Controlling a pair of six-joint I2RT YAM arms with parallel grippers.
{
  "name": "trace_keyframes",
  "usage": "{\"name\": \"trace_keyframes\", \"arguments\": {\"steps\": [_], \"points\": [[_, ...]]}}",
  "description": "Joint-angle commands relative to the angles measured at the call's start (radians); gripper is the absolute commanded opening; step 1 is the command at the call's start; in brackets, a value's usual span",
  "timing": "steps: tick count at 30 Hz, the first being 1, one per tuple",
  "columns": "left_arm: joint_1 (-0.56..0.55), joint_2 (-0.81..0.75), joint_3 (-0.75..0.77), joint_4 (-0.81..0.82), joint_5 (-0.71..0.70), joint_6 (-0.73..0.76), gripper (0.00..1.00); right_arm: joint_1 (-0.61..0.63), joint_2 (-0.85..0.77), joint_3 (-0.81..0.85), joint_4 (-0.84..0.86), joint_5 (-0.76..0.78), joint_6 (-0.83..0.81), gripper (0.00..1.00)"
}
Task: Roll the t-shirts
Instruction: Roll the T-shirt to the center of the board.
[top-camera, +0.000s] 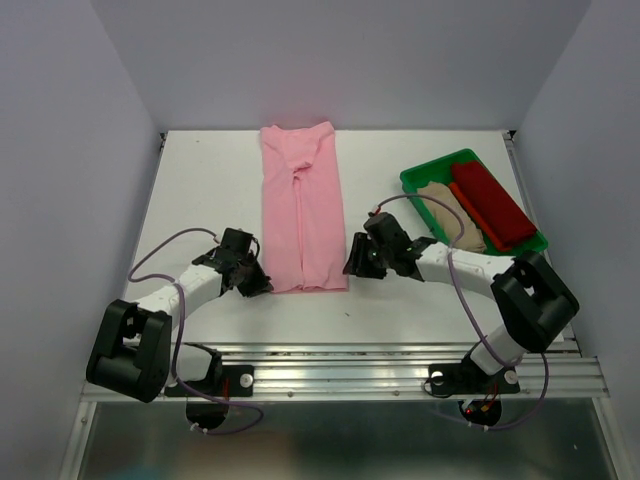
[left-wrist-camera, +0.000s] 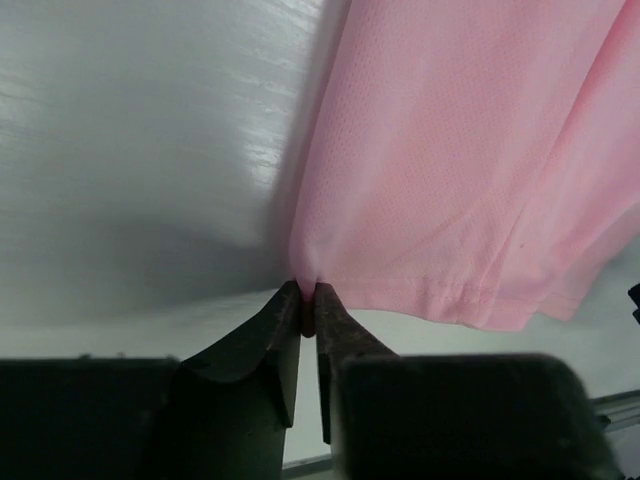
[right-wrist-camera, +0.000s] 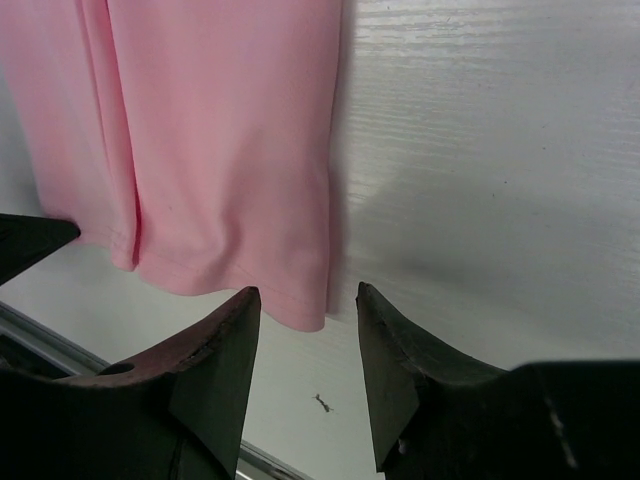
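The jaws of the left gripper (left-wrist-camera: 307, 296) are clenched on the near left corner of the pink shirt (top-camera: 302, 210). In the left wrist view its two dark fingertips (left-wrist-camera: 280, 325) meet with a sliver of pink cloth pinched between them, right at the stitched hem. From above, this gripper sits just left of the shirt's near end, touching that corner.

The pink shirt lies flat on the white table (top-camera: 205, 190), folded lengthwise into a long narrow strip. Its collar end is at the far edge and its hem end is nearest the arms. A lengthwise crease runs down its middle.

The jaws of the right gripper (right-wrist-camera: 306, 292) are released and stand apart with nothing between them. From above, this gripper is just right of the shirt's near end. In the right wrist view the shirt's near right corner lies just ahead of the gap between the fingers. One finger is below the hem and the other is over bare table to the shirt's right. Whether either finger touches the cloth cannot be told. A small dark speck (right-wrist-camera: 322, 402) marks the table below that corner.

Well apart to the right of the pink shirt stands a green tray (top-camera: 425, 172), set at a slant. It holds a beige shirt (top-camera: 450, 215) on the side nearer the pink shirt. A dark red shirt (top-camera: 492, 205) lies beyond it, and a bright orange-red shirt lies between the two.
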Motion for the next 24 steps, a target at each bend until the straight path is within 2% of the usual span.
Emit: {"name": "trace_keyframes", "arguments": {"steps": [1,2,3,9,17,20,23,24], "points": [[-0.004,0.002,-0.003,0.014,0.016,0.013,0.14,0.01,0.024,0.004,0.046,-0.031,0.024,0.5],[-0.002,0.001,-0.003,0.014,0.017,0.014,0.04,0.01,0.027,0.002,0.053,-0.037,0.025,0.5],[-0.004,-0.004,-0.003,0.012,0.019,0.014,0.01,0.019,0.029,-0.001,0.056,-0.042,0.028,0.5],[-0.002,-0.019,-0.008,0.009,0.022,0.013,0.0,0.048,0.05,-0.023,0.079,-0.054,0.048,0.5],[-0.004,-0.03,-0.016,0.01,0.021,0.01,0.0,0.048,0.089,-0.038,0.093,-0.04,0.058,0.44],[-0.004,-0.03,-0.013,0.009,0.022,0.008,0.0,0.048,0.086,-0.041,0.093,-0.03,0.058,0.36],[-0.002,-0.031,-0.005,0.006,0.022,0.008,0.0,0.048,0.07,-0.038,0.093,-0.016,0.059,0.24],[-0.004,-0.031,-0.002,0.001,0.022,0.01,0.0,0.048,0.061,-0.035,0.09,-0.013,0.059,0.17]]}}
